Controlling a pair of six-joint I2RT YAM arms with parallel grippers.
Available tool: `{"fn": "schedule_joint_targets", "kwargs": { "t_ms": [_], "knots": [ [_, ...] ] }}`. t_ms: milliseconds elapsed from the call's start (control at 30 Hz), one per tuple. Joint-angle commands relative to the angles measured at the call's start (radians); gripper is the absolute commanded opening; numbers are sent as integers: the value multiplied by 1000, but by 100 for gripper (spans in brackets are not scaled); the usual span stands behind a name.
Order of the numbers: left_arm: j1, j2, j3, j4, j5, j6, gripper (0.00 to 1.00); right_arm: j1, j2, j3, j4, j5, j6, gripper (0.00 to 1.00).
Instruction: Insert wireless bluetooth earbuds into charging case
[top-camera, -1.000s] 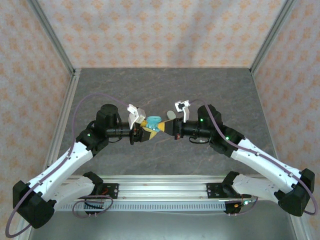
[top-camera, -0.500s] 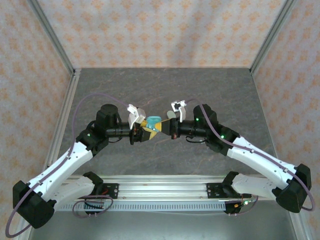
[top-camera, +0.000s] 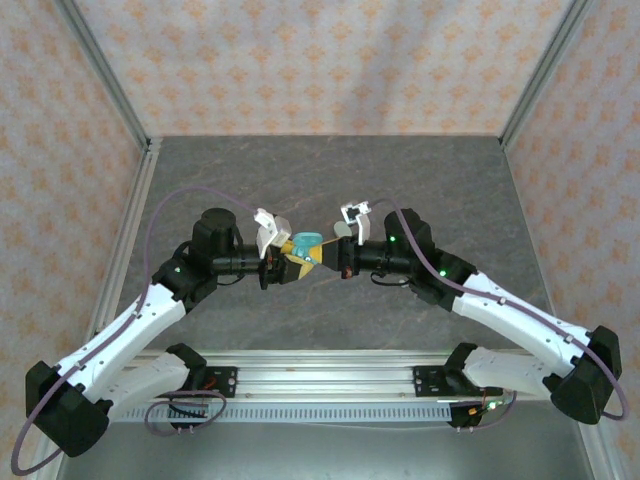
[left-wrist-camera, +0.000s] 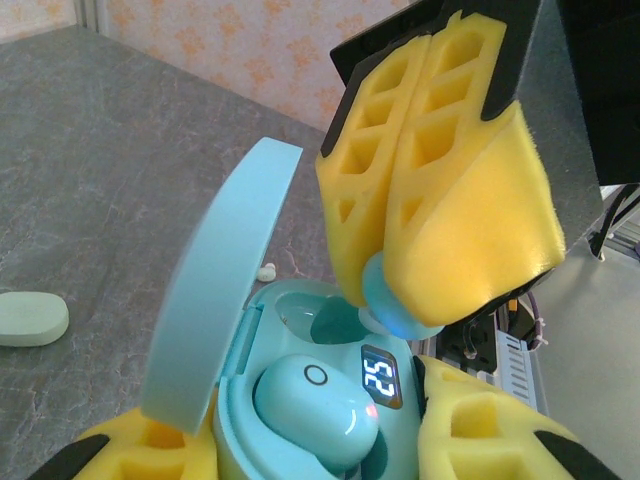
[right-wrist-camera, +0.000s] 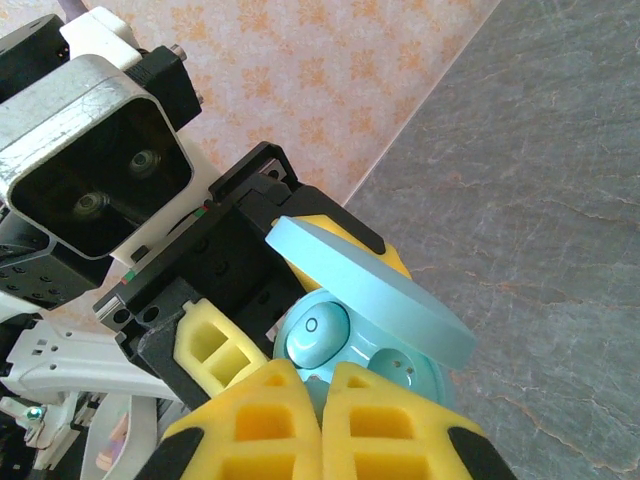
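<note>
Grey marbled table (top-camera: 330, 170) boxed in by orange-patterned walls (top-camera: 300, 60). Held above it at the centre: right gripper (left-wrist-camera: 395, 290), foam fingers pressed together, pinching a light blue earbud (left-wrist-camera: 396, 320) at the tips, just over the empty socket (left-wrist-camera: 325, 325) of the open charging case (left-wrist-camera: 250, 385). Touching the socket rim or merely hovering: cannot tell. Left gripper (left-wrist-camera: 320, 450) clamped on the case body from both sides, lid (left-wrist-camera: 225, 290) swung up, second earbud (left-wrist-camera: 315, 405) already seated beside the lit display (left-wrist-camera: 381, 376).

Judged step: bedding the last bud. Best done by lowering slowly along the socket's axis, turning the wrist a little if crooked, and releasing only once fully down. Worth holding the case steady, and steering the wide fingers clear of the lid and the seated bud.

Outward: both wrists turned inward, nose to nose at mid-table; forearms angled in from either side, elbows bent, bases at the near edge. Lying on the table: a pale green oval case (left-wrist-camera: 30, 318) and a tiny white piece (left-wrist-camera: 266, 271).
</note>
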Motion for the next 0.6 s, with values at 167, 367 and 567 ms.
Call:
{"fn": "schedule_joint_targets", "kwargs": {
  "t_ms": [167,367,567],
  "knots": [
    [9,-11,1,52,35,-6,17,8,13,-1,33,15,-11,4],
    [8,-12,0,49,36,-8,17,8,13,-1,44,25,-10,3],
    [7,-13,2,50,36,-8,17,8,24,1,42,31,-15,4]
  ]
}}
